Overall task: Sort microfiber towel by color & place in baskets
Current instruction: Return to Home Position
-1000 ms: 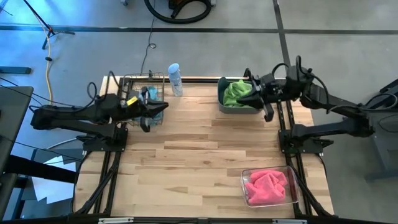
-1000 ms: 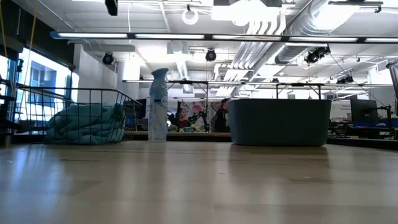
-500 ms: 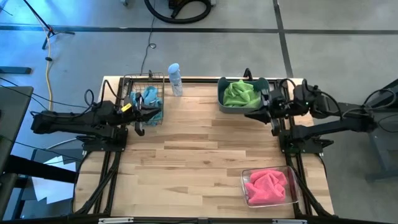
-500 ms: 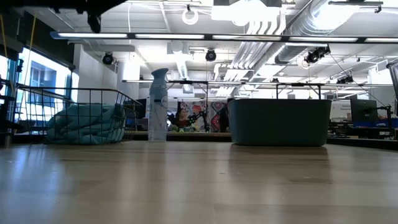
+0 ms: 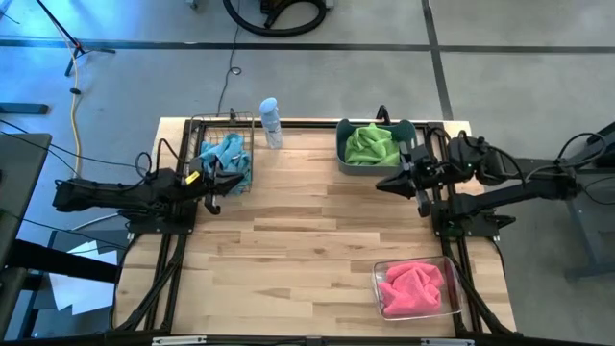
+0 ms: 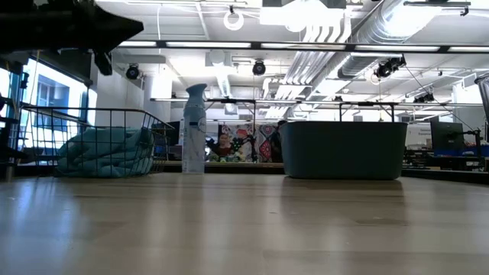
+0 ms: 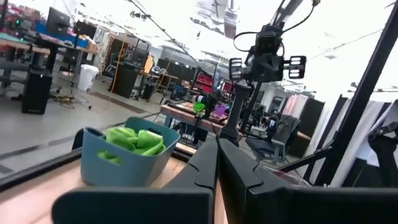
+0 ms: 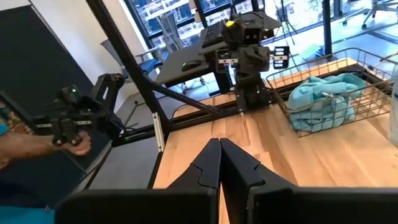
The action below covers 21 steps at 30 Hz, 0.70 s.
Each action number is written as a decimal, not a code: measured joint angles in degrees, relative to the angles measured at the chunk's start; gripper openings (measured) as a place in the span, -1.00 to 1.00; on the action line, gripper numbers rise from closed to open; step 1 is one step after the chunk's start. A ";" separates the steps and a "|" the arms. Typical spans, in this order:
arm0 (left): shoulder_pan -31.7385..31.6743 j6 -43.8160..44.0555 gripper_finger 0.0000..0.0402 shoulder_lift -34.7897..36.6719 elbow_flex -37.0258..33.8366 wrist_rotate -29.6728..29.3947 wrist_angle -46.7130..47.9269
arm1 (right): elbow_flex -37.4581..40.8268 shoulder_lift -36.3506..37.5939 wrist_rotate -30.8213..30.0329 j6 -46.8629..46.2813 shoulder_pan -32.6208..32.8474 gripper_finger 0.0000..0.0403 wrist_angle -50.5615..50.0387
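high view, green towel (image 5: pixel 373 144) near right claw (image 5: pixel 382 183)

Wire basket (image 5: pixel 216 119) back left, spray bottle (image 5: pixel 270 120) beside it; tub (image 5: pixel 340 149) back right; bin (image 5: pixel 382 265) front right.

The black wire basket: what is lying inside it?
Crumpled light blue towel cloth fills the wire basket. The towels cannot be counted; the top folds cover whatever lies beneath.
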<state>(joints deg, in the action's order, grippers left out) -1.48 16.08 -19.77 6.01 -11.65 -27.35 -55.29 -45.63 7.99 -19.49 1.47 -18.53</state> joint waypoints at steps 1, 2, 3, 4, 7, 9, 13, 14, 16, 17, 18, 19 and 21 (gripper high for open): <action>0.00 0.55 -1.00 0.42 -0.67 -0.06 0.12 | 0.00 0.02 0.00 0.01 0.30 -1.00 -0.04; 0.00 1.19 -1.00 0.84 -1.12 -0.11 0.24 | 0.00 0.04 0.02 0.01 0.58 -1.00 -0.05; 0.00 1.57 -1.00 1.18 -1.53 -0.27 0.14 | 0.00 0.05 0.02 0.04 0.87 -1.00 -0.12; 0.00 1.72 -1.00 1.46 -1.94 -0.35 0.16 | 0.00 0.10 0.02 0.27 1.20 -1.00 -0.55; 0.00 1.42 -1.00 2.51 -4.01 -1.34 -0.05 | 0.00 0.76 0.02 0.07 2.17 -1.00 -3.17; -0.02 2.81 -1.00 3.51 -5.40 -3.41 1.71 | 0.00 1.58 -0.06 -0.48 2.88 -1.00 -5.16; -0.04 4.72 -1.00 4.87 -5.38 -4.13 3.58 | 0.00 3.83 -1.57 -1.18 5.11 -1.00 -6.40; -0.04 4.75 -1.00 5.17 -5.39 -4.15 3.37 | 0.00 4.50 -2.03 -1.03 5.78 -1.00 -6.52; -0.04 4.80 -1.00 5.67 -5.37 -4.24 3.41 | 0.00 5.84 -3.91 -0.42 7.09 -1.00 -7.29; -0.04 4.80 -1.00 5.83 -5.37 -4.42 3.51 | 0.00 6.54 -4.80 0.00 7.81 -1.00 -8.00; -0.04 4.85 -1.00 5.86 -5.37 -4.60 3.48 | 0.00 7.16 -5.36 0.26 8.52 -1.00 -8.64; -0.04 5.17 -1.00 5.84 -5.35 -4.61 3.58 | 0.00 7.78 -5.96 0.32 9.27 -1.00 -9.36; -0.04 6.97 -1.00 5.84 -5.35 -4.58 3.85 | 0.00 9.03 -7.01 0.77 10.77 -1.00 -10.90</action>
<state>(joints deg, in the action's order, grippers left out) -1.52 23.05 -13.93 0.67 -16.23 -23.50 -55.29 -36.60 0.98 -18.72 12.24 -29.43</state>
